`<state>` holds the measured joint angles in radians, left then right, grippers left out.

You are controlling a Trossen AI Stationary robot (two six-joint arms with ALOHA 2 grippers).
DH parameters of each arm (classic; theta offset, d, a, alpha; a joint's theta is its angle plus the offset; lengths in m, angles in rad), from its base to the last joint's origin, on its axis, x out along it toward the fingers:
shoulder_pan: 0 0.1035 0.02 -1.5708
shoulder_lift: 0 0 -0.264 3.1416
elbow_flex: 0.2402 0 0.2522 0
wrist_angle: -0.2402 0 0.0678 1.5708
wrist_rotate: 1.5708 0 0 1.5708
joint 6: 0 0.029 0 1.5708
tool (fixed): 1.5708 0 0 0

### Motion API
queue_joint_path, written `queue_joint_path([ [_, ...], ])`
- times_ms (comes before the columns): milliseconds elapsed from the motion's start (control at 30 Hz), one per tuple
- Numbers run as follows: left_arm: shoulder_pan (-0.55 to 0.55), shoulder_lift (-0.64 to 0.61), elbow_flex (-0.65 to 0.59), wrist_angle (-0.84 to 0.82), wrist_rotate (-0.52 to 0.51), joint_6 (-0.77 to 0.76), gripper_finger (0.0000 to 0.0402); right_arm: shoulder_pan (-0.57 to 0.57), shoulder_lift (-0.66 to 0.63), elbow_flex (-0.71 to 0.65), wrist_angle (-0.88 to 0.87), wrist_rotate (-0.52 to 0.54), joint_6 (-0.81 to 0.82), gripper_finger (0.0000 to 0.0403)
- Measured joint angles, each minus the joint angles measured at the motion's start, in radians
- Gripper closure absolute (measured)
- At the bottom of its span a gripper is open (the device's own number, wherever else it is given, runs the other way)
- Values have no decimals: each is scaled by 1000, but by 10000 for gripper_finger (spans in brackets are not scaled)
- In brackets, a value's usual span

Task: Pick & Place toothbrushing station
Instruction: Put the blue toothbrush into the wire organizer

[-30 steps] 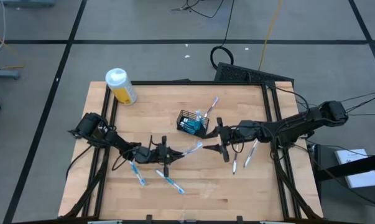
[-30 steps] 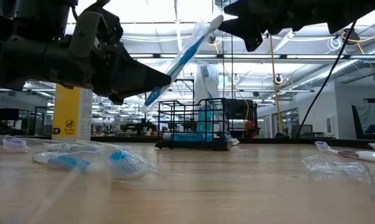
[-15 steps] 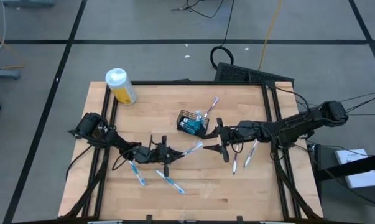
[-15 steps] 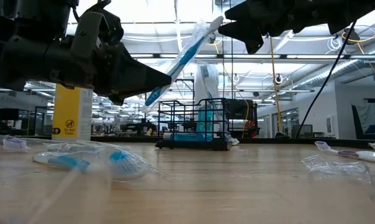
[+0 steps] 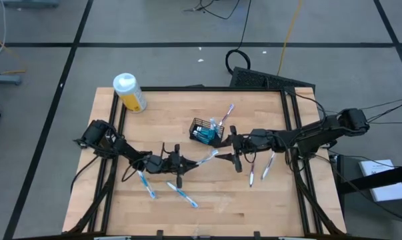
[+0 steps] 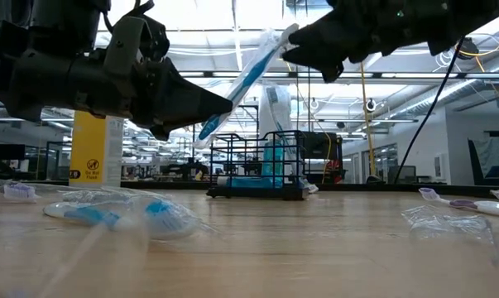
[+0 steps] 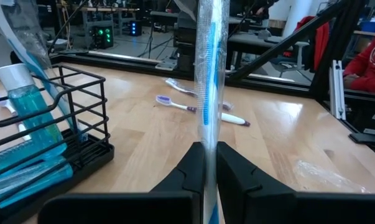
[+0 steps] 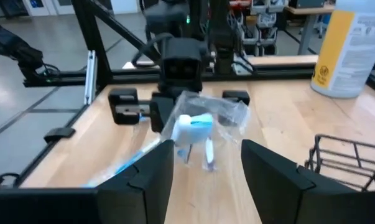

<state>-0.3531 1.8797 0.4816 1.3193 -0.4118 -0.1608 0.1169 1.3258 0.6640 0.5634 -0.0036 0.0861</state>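
A white-and-blue toothbrush (image 5: 204,159) in a clear wrapper is held above the table by my left gripper (image 5: 185,164), which is shut on it. The brush slants up toward its head (image 8: 195,126). My right gripper (image 8: 207,152) is open, with one finger on either side of the brush's head; I see no touch. It also shows in the high view (image 5: 231,155). The black wire basket (image 5: 206,132) stands behind them at mid-table, holding a teal tube (image 7: 27,102) and an upright toothbrush (image 5: 226,112). My left gripper pinches the wrapped toothbrush's handle (image 7: 209,134) between its two fingers, close to the handle's free end (image 6: 203,130). The fingers come about level from the table's left. The brush is lifted clear and tilts up, head toward the right arm.
A yellow bottle with a white cap (image 5: 129,91) stands at the far left corner. Wrapped toothbrushes lie on the table near the left arm (image 5: 146,183) (image 5: 182,195) and by the right arm (image 5: 266,165) (image 5: 252,175).
My right gripper has moved toward the table's left, closing in on the head of the held toothbrush, so its open fingers now flank the head. The left gripper keeps hold of the brush.
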Motion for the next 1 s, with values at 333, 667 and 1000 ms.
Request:
queue_joint_path([
  [333,0,0,0,-9,2,-1,383,0,-1,0,11,-3,1,231],
  [667,0,0,0,-9,1,-5,383,0,0,0,31,-28,7,232],
  [1000,0,0,0,-8,0,-6,383,0,-1,0,29,-29,7,232],
])
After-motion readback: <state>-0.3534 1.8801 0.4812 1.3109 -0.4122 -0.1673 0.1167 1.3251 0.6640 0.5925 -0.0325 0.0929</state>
